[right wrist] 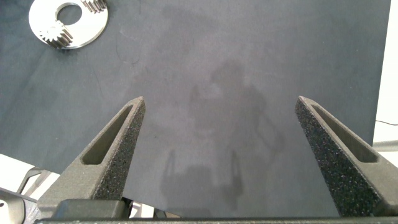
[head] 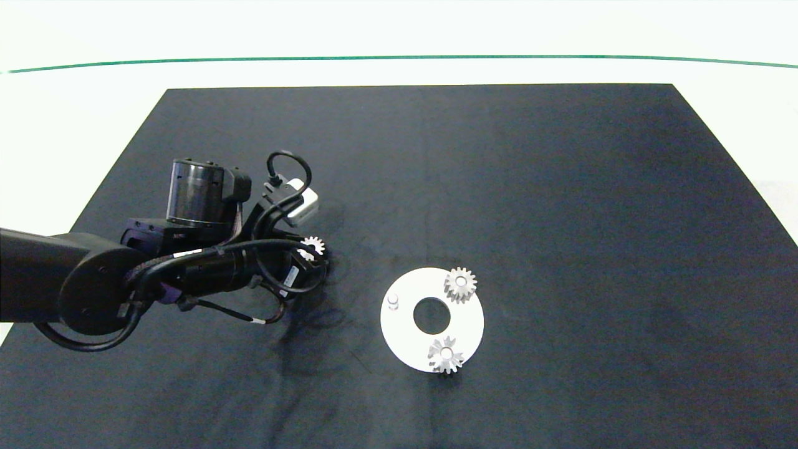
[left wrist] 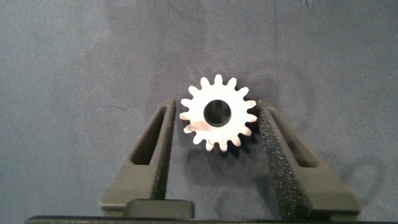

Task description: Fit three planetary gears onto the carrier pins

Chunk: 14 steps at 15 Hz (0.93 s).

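One planetary gear (left wrist: pixel 218 116) sits between the left claw (left wrist: pixel 214 127) fingers

Bare pin (head: pixel 393 302) stands clear at the disc's (head: pixel 408 343) left, wide open mat (head: pixel 561 187) all around. Two seated gears (head: pixel 460 285) crowd the disc's upper right and bottom edge.

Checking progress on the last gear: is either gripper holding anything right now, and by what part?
The left gripper brackets the third planetary gear across its toothed rim; whether it is lifted cannot be told. The right gripper is open and empty.
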Motion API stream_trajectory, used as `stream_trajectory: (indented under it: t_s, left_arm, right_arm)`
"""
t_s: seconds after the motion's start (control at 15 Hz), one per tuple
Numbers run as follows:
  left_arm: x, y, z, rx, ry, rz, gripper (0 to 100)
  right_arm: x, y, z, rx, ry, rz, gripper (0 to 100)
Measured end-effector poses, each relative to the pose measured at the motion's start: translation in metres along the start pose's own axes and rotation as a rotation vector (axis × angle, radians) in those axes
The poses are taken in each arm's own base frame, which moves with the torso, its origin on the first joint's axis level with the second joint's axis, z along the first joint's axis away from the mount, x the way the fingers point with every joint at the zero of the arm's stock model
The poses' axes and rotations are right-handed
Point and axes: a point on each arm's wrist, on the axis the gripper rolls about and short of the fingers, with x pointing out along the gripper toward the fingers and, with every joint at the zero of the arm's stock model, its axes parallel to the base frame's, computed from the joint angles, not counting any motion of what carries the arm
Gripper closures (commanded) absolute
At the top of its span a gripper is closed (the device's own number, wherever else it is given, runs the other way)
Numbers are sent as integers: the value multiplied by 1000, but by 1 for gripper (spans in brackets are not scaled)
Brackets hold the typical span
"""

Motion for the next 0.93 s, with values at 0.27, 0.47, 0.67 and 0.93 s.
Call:
stream_trajectory:
  t_s: [0.27, 0.47, 0.67, 0.93]
  left_arm:
    - [0, -1, 1, 2, -5, -1, 60]
    - [0, -1, 1, 2, -4, -1, 66]
    - [0, -2, 1, 3, -3, -3, 72]
    - [0, -3, 0, 3, -1, -6, 81]
  right_arm:
    - [0, 0, 0, 0, 0, 0, 0]
    - [0, 0, 0, 1, -1, 0, 0]
    - [0, 0, 0, -1, -1, 0, 0]
    - [-1, 0, 2, 0, -5, -2, 0]
